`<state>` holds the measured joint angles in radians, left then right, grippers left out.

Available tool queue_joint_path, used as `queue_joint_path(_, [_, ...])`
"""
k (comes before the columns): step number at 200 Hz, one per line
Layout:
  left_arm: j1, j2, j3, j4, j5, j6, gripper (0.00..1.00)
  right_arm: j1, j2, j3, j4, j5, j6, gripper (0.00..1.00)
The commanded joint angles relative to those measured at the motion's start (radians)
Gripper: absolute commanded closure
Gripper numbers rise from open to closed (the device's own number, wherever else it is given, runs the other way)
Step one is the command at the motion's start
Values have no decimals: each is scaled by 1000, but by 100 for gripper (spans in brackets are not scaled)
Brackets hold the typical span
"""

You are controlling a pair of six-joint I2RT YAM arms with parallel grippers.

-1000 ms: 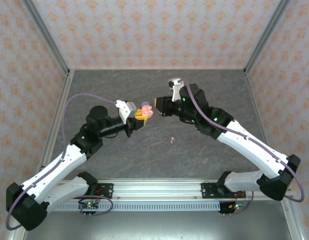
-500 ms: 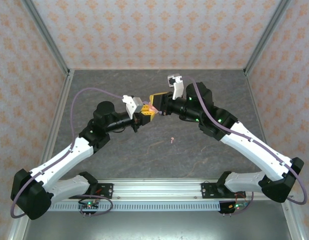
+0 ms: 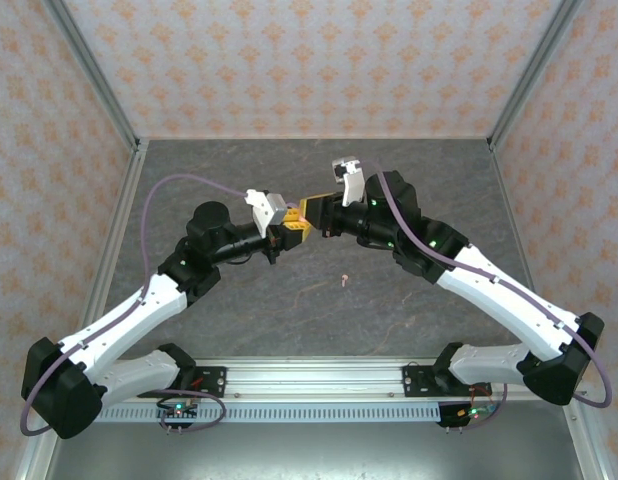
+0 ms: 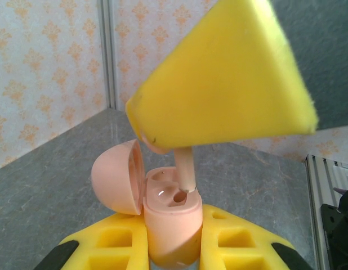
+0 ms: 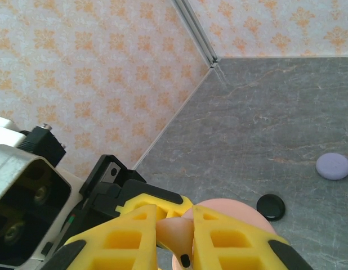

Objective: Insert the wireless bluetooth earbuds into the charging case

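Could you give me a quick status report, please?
Left gripper shut on open pink rounded charging case. Right gripper shut on pink stemmed earbud, stem tip at case socket. Nothing blocking.

a robot lab cell: wallpapered panels, aluminium posts.

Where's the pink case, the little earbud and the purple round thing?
pink case (image 4: pixel 171 225), left wrist view, on its front wall.
earbud (image 4: pixel 184 169), left wrist view, on its stem.
purple disc (image 5: pixel 333 166), right wrist view, on its top face.
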<state>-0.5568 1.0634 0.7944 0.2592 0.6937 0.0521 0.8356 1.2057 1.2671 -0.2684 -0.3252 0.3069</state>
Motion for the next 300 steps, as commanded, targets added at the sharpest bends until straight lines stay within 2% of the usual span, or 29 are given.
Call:
queue_joint_path(1, [-11, -2, 38, 41, -5, 3, 100, 7, -17, -21, 14, 26, 11, 82])
queue_joint_path(300, [-17, -6, 44, 13, -25, 6, 100, 7, -48, -63, 19, 37, 10, 82])
